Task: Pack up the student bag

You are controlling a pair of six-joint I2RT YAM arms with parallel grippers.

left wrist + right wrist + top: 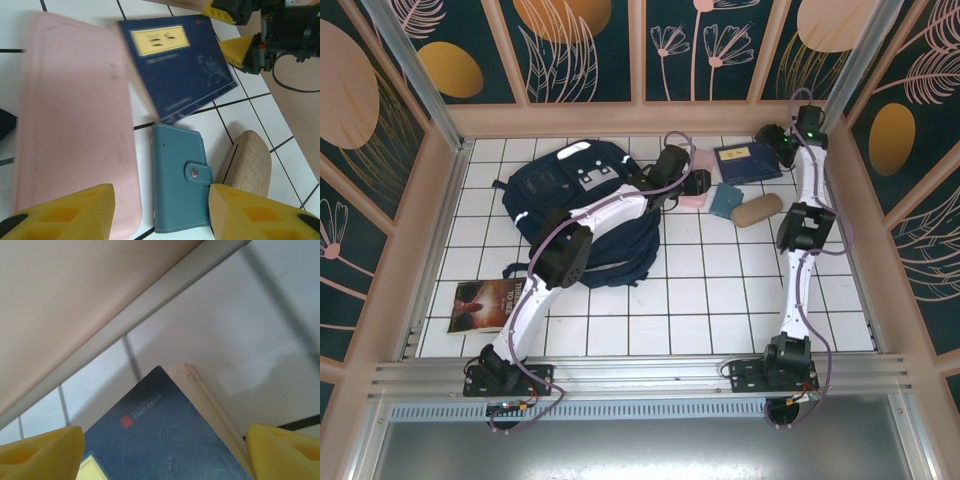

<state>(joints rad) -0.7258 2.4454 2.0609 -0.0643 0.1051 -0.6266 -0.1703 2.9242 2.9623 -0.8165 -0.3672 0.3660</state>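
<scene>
The student bag (582, 200), a large navy backpack, lies at the back left of the tiled floor, and my left arm reaches across it. Right of the bag, my left gripper (697, 184) (160, 220) stands half open above a pink case (75, 125) and a teal snap wallet (180, 185), holding nothing. A navy book with a yellow label (747, 161) (177, 65) lies flat by the back wall. My right gripper (783, 147) (162, 455) is open, its yellow fingers (239, 49) on either side of that book's far corner (165, 440).
A beige pouch (757, 210) (247, 162) lies right of the wallet. A brown-covered book (490, 305) lies at the front left. The wooden back wall (75, 305) is close behind the right gripper. The front middle and front right tiles (700, 300) are bare.
</scene>
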